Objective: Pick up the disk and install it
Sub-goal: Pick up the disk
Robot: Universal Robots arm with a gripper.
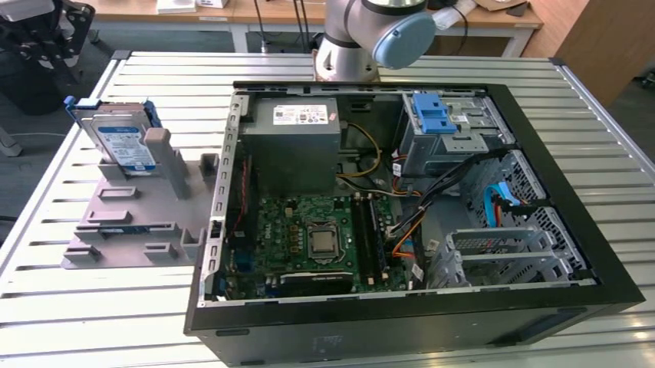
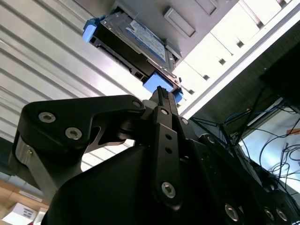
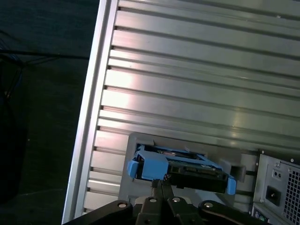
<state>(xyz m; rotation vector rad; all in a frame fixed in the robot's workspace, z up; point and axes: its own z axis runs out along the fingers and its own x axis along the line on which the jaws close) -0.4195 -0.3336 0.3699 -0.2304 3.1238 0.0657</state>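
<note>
The disk [image 1: 121,142], silver-grey with a white-and-blue label and a blue bracket, stands on edge in a grey holder [image 1: 123,222] at the exterior view's left, on the slatted table. In the first wrist view the disk [image 3: 187,168] lies just past my gripper [image 3: 159,183], whose two thin fingers meet tip to tip with nothing between them. In the second wrist view the gripper [image 2: 161,93] lines up with the blue bracket end of the disk [image 2: 136,35]. The gripper hangs above the disk, apart from it.
An open black computer case [image 1: 409,88] fills the table's middle, with a motherboard [image 1: 317,238], a grey power supply box [image 1: 297,146] and a grey drive cage [image 1: 455,134] with a blue latch [image 1: 438,115]. The table edge [image 3: 89,117] runs beside the holder.
</note>
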